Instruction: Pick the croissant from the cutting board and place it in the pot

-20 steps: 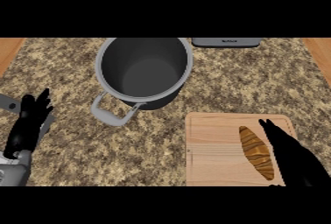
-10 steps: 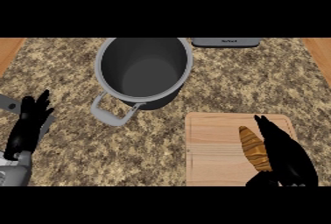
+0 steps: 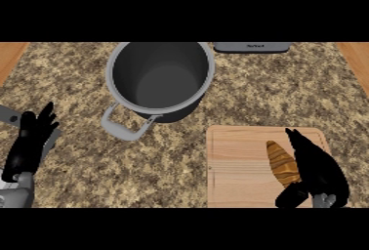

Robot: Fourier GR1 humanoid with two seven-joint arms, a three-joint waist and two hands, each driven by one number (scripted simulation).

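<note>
Where pale wood grain shows, a ridged golden croissant (image 3: 282, 163) lies.

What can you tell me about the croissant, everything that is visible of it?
The croissant is golden brown with darker ridges, long and tapered. It lies flat on the right part of the wooden cutting board, its pointed end towards the pot. The right hand lies along its right side and covers its near end, thumb curled beneath. It is not lifted yet.
</note>
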